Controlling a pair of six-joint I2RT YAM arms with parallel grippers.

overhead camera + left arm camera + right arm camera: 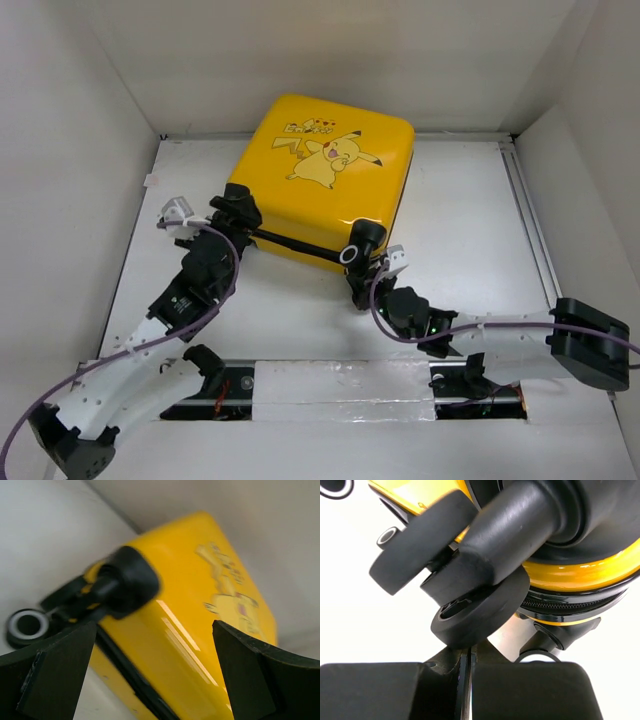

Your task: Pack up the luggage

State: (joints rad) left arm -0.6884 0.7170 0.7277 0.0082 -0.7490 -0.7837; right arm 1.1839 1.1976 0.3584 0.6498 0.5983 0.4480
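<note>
Though beside the luggage [320, 180], left gripper [154, 630] agape, right gripper [468, 662] closed, empty.

1 view looks down on the whole luggage [325, 180]; 2 wrist views face its near wheeled corners from close up. All 3 share it.

We see a flat white surface [470, 230], plain white walls [400, 55] closing it in on three sides, a shiny silvery strip [340, 385] along its near edge
</note>
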